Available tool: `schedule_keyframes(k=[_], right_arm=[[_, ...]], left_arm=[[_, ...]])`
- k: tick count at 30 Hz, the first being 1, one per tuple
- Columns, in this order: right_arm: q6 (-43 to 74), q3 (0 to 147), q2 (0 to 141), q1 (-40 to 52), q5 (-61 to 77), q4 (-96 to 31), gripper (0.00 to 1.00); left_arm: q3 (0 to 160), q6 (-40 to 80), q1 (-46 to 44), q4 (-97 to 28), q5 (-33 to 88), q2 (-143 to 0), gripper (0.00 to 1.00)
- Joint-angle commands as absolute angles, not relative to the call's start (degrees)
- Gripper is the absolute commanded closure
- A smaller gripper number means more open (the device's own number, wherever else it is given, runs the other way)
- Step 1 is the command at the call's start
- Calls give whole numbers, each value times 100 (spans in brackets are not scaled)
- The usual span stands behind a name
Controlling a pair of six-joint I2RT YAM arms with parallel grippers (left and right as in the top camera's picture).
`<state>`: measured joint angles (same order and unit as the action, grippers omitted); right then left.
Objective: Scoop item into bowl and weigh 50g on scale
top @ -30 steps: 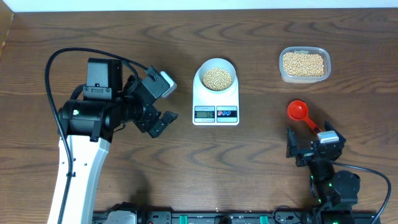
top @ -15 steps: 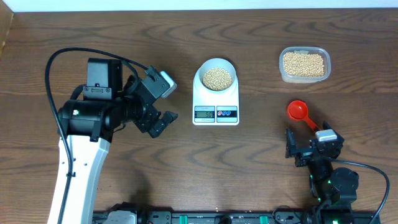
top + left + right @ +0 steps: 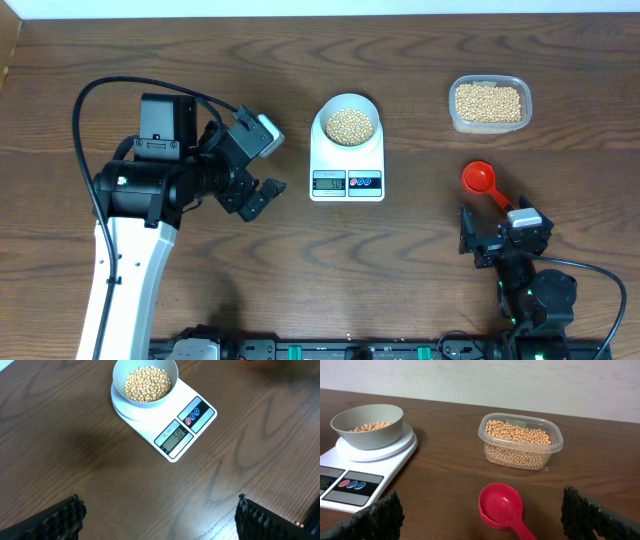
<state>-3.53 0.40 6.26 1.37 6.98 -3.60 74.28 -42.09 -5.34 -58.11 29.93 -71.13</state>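
On the white digital kitchen scale (image 3: 347, 172), the small white bowl (image 3: 349, 105) is sitting with soybeans (image 3: 349, 125) heaped inside. The left gripper (image 3: 159, 512) and the right gripper (image 3: 497, 238) are both hanging spread wide and empty, the right one near the red scoop (image 3: 478, 179) that is lying by the clear bean tub (image 3: 489, 104).

Bench (image 3: 120, 50): dark brown wood grain, smooth, low sheen.
Scale (image 3: 347, 160): white plastic, smooth, slight gloss.
Bowl (image 3: 118, 382): pale, smooth, matt finish.
Beans (image 3: 147, 383): tan, smooth-skinned, matt.
Tub (image 3: 555, 442): clear plastic, glossy.
Scoop (image 3: 501, 505): red plastic, glossy.
Left hand (image 3: 157, 520), right hand (image 3: 480, 520): pads (image 3: 55, 522) black, ribbed, matt.
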Motion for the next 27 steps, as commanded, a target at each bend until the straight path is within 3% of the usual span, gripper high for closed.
schedule_keyframes(k=[1,10,16,22,27], right_arm=[[-283,32,639,176,637,-388,1],[-283,32,639,176,635,-388,1],[-283,32,639,176,635,-388,1],[-283,32,639,176,635,-388,1],[-283,32,639,176,635,-388,1]], left_arm=[[7524,-4261,-510,-5824,3087,-7072,2],[7507,-4222,-517,-5828,2899,-6989,2],[6987,-3140,-521,-5603,2939,-6206,2],[5382,-1343,-521,-4007,2936,-4469,2],[3850,-541,-521,-2792,2936,-2947,2]])
